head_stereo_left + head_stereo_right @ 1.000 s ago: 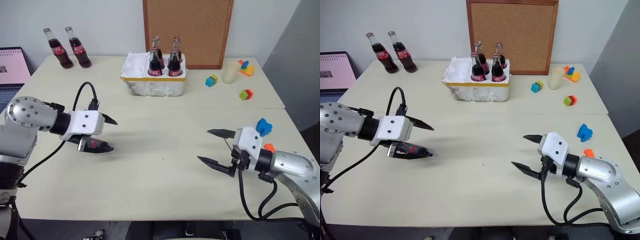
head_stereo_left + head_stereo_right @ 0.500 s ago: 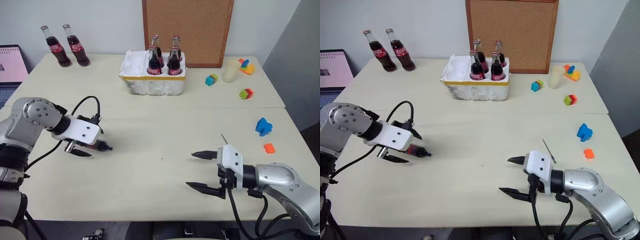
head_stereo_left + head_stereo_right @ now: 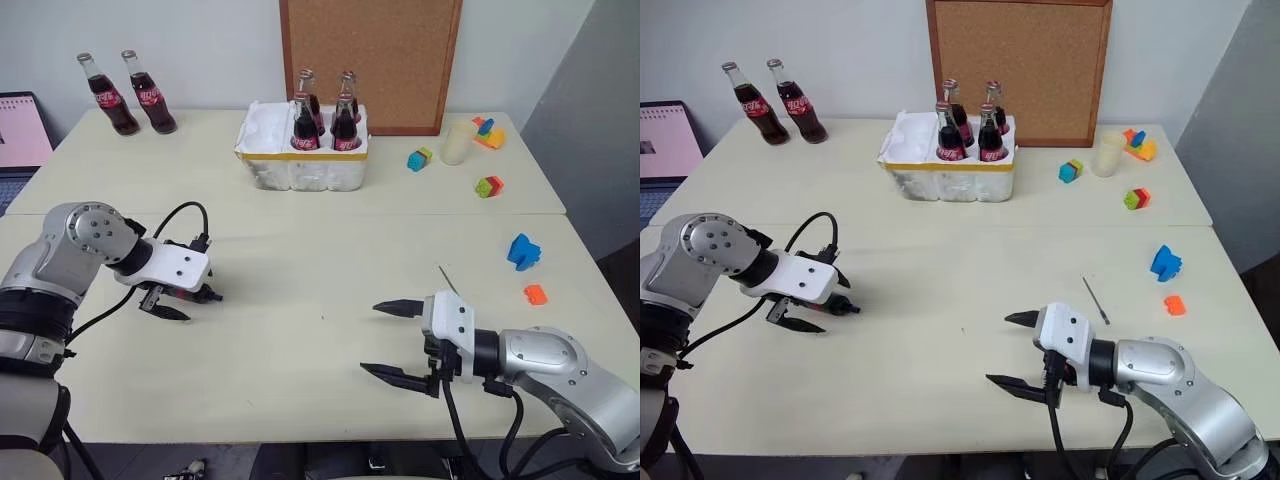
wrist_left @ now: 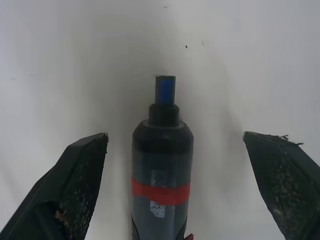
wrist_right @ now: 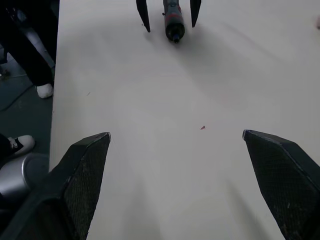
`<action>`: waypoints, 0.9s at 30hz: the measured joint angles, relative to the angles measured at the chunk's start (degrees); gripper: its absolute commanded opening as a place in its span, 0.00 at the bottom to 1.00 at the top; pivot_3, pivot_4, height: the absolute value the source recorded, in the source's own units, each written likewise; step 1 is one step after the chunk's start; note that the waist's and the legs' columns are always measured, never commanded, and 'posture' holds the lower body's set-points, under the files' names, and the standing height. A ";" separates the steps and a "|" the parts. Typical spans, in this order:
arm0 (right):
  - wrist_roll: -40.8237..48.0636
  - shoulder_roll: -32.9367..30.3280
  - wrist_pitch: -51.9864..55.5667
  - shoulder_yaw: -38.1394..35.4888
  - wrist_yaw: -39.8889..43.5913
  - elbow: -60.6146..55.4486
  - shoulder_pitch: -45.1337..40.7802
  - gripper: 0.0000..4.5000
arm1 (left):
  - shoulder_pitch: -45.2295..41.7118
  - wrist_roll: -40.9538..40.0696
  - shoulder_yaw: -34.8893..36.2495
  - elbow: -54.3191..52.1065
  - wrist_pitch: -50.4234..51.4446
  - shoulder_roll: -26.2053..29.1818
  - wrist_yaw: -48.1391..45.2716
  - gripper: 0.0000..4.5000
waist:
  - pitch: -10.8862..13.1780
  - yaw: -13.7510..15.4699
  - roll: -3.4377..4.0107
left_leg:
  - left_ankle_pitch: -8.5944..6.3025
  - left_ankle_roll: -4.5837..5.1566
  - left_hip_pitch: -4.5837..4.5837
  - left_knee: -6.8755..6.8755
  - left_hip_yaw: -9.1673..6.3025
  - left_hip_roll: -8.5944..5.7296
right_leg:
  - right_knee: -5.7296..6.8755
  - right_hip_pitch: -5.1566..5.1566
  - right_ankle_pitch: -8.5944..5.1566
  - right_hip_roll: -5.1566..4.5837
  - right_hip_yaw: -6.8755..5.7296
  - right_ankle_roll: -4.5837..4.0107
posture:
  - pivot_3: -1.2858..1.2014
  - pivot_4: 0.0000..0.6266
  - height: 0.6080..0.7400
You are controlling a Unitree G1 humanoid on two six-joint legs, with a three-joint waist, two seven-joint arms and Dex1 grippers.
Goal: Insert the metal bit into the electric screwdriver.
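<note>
A lab or test room, set up for robot trials. A plain pale counter point(image 3: 300, 230) stands against a bare white wall, with a corkboard point(image 3: 370, 60) leaning on it. Props are scattered about: cola bottles point(image 3: 125, 92), a foam crate point(image 3: 300, 165) holding more bottles, coloured toy blocks point(image 3: 490, 186), a cup point(image 3: 457, 143). A laptop point(image 3: 22, 135) sits at the counter's edge.

Bare table point(image 3: 940, 290) lies between both arms; the bottle crate point(image 3: 946, 170) stands well behind.
</note>
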 measured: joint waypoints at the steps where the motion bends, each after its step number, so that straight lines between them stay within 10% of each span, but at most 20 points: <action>1: 0.17 -0.01 0.28 0.00 -0.02 -0.14 -0.07 1.00 | 0.47 0.00 0.00 -0.28 0.56 -0.03 0.16 0.91 | 0.00 0.00 0.00 | 0.00 0.00 0.00 0.00 0.00 0.00 | 0.00 0.00 0.00 0.00 0.00 0.00 | 0.52 0.24 1.00; 13: 1.34 -0.99 3.00 -0.15 -0.27 -1.66 -2.52 1.00 | 2.56 2.27 0.00 -1.69 -2.16 -0.42 3.79 0.37 | -0.01 -0.10 -0.01 | 0.00 0.00 0.04 0.00 0.01 0.01 | 0.03 0.00 0.00 -0.01 0.02 0.00 | 0.52 0.24 1.00; 27: 4.34 -2.56 4.18 -3.41 -0.63 -2.27 -3.88 1.00 | 0.23 -9.17 2.97 -4.00 11.98 -5.78 -0.99 0.36 | -0.02 0.33 -0.03 | 0.01 0.00 -0.12 0.12 -0.16 -0.01 | 0.03 0.03 0.01 -0.01 -0.15 0.00 | 0.52 0.24 1.00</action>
